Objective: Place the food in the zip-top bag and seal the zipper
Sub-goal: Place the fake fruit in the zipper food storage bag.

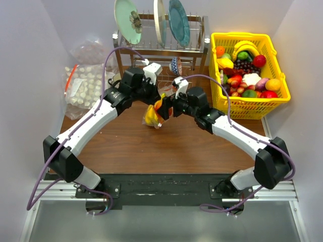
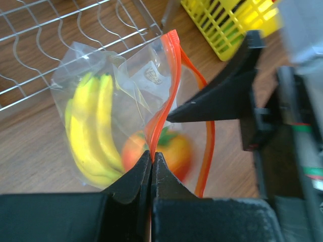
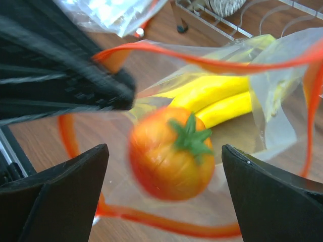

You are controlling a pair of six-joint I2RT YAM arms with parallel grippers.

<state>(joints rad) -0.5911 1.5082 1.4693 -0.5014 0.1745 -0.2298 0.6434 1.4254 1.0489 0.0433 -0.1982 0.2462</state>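
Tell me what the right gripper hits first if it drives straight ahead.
Probably the orange fruit, centred between the right gripper's open fingers over the zip-top bag's mouth; its depth is unclear.

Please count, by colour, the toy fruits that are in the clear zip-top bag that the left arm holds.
Glossy yellow plastic banana bunch: 1
Glossy orange-red round fruit with green leafy top: 1
Total in the clear zip-top bag: 2
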